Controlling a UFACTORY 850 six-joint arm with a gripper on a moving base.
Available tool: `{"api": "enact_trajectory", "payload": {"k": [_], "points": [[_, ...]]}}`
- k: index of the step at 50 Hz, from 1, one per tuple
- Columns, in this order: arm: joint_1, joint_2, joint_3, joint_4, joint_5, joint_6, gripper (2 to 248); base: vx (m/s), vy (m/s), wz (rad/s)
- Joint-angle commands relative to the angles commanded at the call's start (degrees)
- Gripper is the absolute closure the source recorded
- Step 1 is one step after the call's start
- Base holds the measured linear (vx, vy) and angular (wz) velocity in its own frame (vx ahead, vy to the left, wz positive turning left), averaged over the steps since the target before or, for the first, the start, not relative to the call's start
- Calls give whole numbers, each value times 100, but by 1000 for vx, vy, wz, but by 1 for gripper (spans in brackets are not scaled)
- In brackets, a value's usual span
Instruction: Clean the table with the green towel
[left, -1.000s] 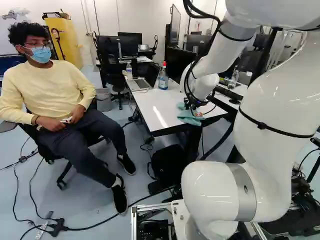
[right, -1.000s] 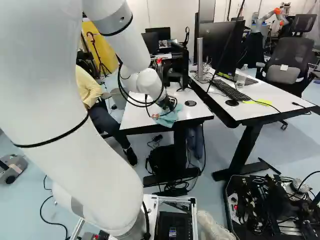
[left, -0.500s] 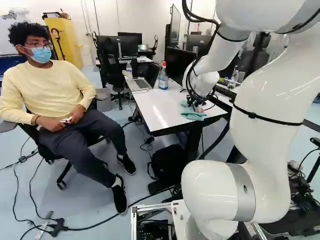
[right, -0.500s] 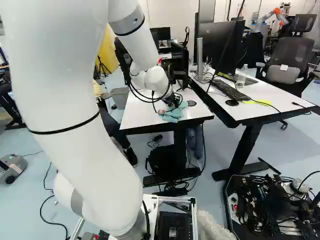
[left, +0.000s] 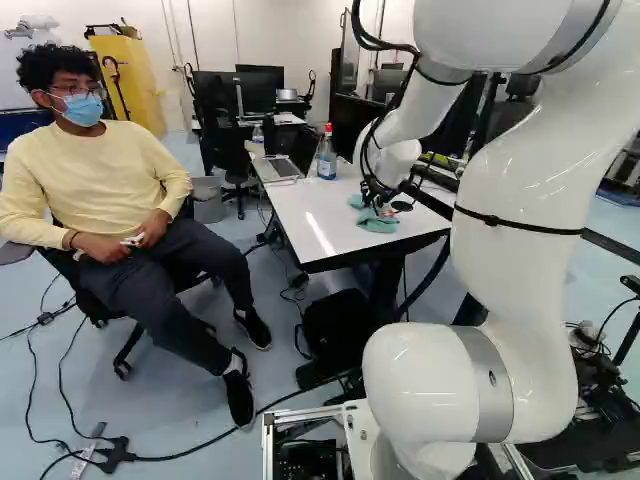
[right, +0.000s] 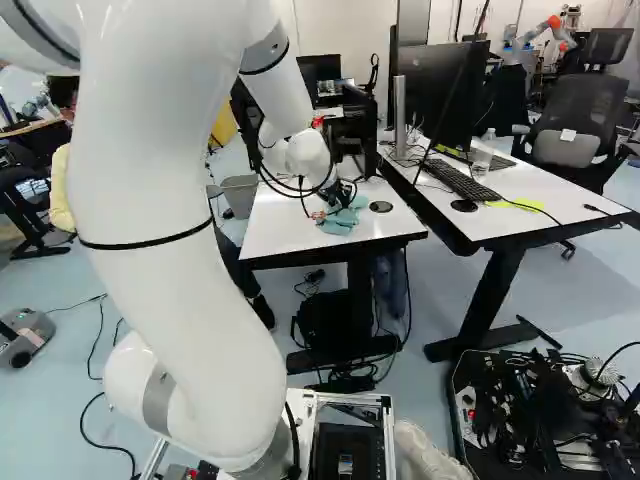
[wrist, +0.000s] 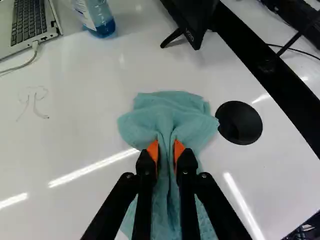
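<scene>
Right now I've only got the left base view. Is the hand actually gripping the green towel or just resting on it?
Observer: Gripping. In the wrist view the hand has a bunched fold of the green towel between its orange pads, one pressing from each side.

Operator: OK. Any marks on the white desk that I can't see?

Observer: One. The wrist view shows a faint scribble on the white desk, out on the laptop side of the green towel and not covered by it.

White table (wrist: 75, 135), towel (wrist: 172, 107), laptop (wrist: 27, 25), bottle (wrist: 98, 20)
</scene>
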Motion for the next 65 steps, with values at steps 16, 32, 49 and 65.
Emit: {"api": "enact_trajectory", "payload": {"k": [16, 32, 49, 65], "points": [[288, 7, 8, 0, 0, 0, 194, 0, 0, 0], [527, 279, 327, 0, 0, 0, 194, 0, 0, 0], [682, 663, 763, 0, 0, 0, 194, 0, 0, 0], [731, 871, 860, 0, -7, 0, 194, 0, 0, 0]]}}
